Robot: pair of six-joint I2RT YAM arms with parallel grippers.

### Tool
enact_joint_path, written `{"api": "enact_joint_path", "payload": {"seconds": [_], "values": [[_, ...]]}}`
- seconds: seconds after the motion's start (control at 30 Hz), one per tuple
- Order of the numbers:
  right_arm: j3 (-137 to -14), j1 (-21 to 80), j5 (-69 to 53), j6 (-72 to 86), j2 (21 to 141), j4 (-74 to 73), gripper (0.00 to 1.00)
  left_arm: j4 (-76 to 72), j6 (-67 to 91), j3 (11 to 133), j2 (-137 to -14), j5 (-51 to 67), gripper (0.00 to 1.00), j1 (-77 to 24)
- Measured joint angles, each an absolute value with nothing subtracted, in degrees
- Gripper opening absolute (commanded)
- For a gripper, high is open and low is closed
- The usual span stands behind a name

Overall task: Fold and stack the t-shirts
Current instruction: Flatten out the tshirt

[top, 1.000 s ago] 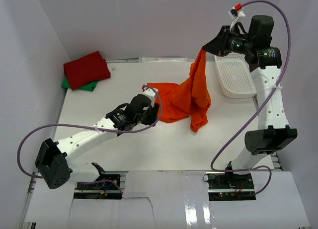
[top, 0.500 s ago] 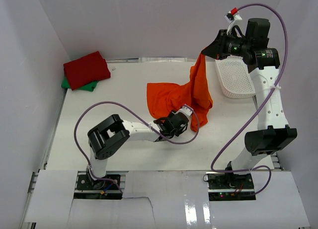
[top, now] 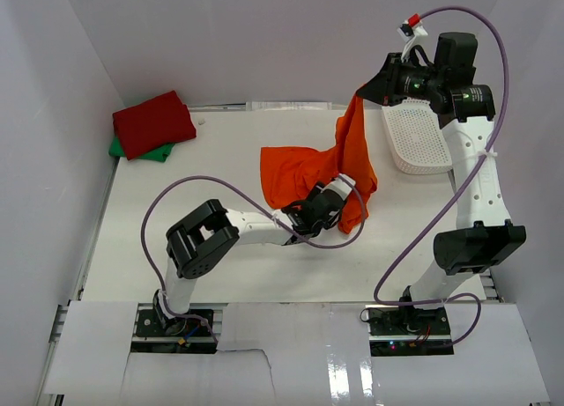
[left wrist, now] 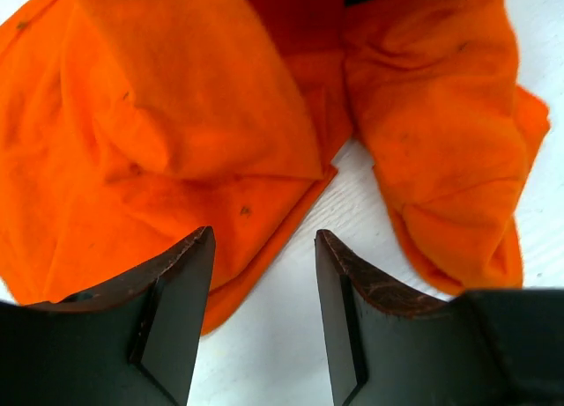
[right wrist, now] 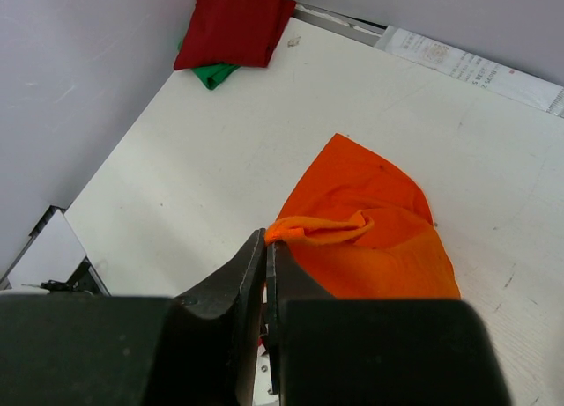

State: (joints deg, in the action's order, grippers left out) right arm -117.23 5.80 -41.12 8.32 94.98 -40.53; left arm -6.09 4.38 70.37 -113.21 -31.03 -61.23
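Left wrist view: left claw [left wrist: 264, 247] spread wide, empty, hung low over the table [left wrist: 291, 335]. Just ahead of the fingers, a loose hem of the orange shirt [left wrist: 176, 115], running on a slant from near left to far right. Left finger over cloth, right finger over bare white board. Beyond the hem, off to the right, a second hanging lobe of the same shirt, with a wedge of table between the two. Soft matte knit, creased and doubled, flecked with a few dark specks.

Right wrist view: right claw [right wrist: 265, 247] pressed together on a bunched corner of the shirt, held high off the table. From the top view, long axis of the cloth falling from that raised pinch down and leftward to the heap by the left claw; lower edge far nearer the left arm. Likely next: close on the hem and draw it away to spread the cloth flat. Some risk of catching two layers.

Farther out: red shirt [right wrist: 238, 23], folded square, atop green shirt [right wrist: 211, 74] in the far left corner, well apart. White mesh basket [top: 414, 142] beside the right arm.
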Motion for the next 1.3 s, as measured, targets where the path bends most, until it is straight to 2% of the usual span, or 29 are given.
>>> {"api": "enact_joint_path", "payload": {"seconds": [0.23,0.3,0.37,0.5,0.73,0.83,0.97,1.0,1.03,1.23,1.3], "values": [[-117.6,5.8,-41.1,8.3,96.2,-40.6,0.08,-6.0,3.6,74.1,-116.4,-27.1,0.58,-61.2],[-117.6,5.8,-41.1,8.3,96.3,-40.6,0.08,-6.0,3.5,74.6,-116.7,-26.3,0.5,-61.2],[-117.6,5.8,-41.1,8.3,96.4,-40.6,0.08,-5.6,3.4,75.8,-117.3,-25.6,0.48,-61.2],[-117.6,5.8,-41.1,8.3,96.4,-40.6,0.08,-5.0,3.4,78.8,-119.4,-24.2,0.48,-60.9],[-117.6,5.8,-41.1,8.3,96.4,-40.6,0.08,-2.3,3.9,79.8,-121.6,-22.2,0.57,-60.6],[-117.6,5.8,-41.3,8.3,96.4,-40.6,0.08,-1.4,4.5,79.8,-121.6,-22.0,0.57,-60.2],[-117.6,5.8,-41.6,8.3,96.5,-40.6,0.08,-0.1,5.9,81.9,-123.2,-22.5,0.43,-59.3],[-117.6,5.8,-41.7,8.3,96.5,-40.7,0.08,0.2,6.3,83.0,-124.1,-22.9,0.27,-59.0],[-117.6,5.8,-41.8,8.3,96.5,-40.7,0.08,0.6,7.0,84.2,-125.1,-23.2,0.22,-58.7],[-117.6,5.8,-42.3,8.3,96.5,-40.7,0.08,3.4,8.3,91.2,-129.4,-23.2,0.18,-56.4],[-117.6,5.8,-42.2,8.3,96.5,-40.7,0.08,3.5,9.0,91.6,-129.6,-22.4,0.0,-55.8]]}}
